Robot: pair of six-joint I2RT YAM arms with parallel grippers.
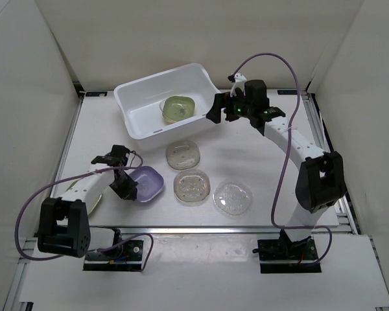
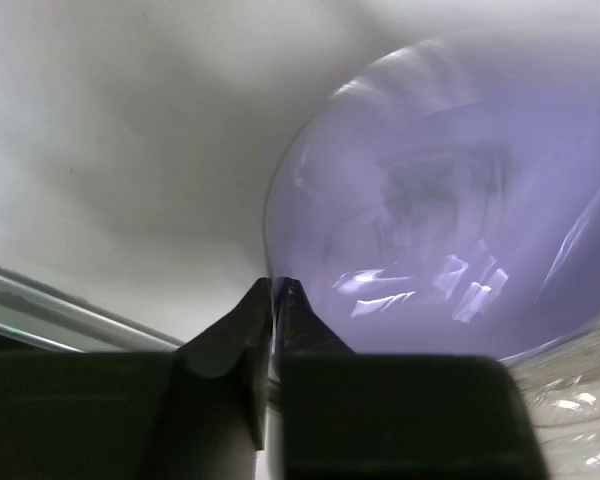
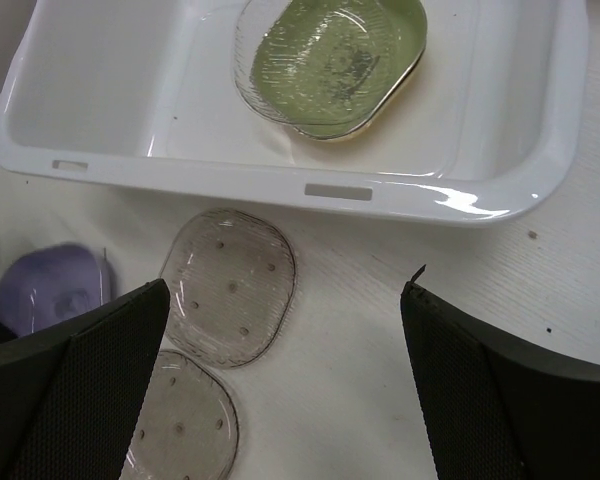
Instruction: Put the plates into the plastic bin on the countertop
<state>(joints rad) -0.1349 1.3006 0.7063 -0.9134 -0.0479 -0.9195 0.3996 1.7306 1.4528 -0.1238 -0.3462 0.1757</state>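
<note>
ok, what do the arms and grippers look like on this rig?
Left arm and right arm: white links, bulky black joint housings, a purple cable looping off each. Left gripper and right gripper are black and two-fingered; the fingers have finely textured faces.

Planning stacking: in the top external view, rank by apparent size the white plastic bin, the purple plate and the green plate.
1. white rectangular plastic bin, clearly largest.
2-3. translucent purple plastic plate and translucent green plastic plate look alike; not ranked.
</note>
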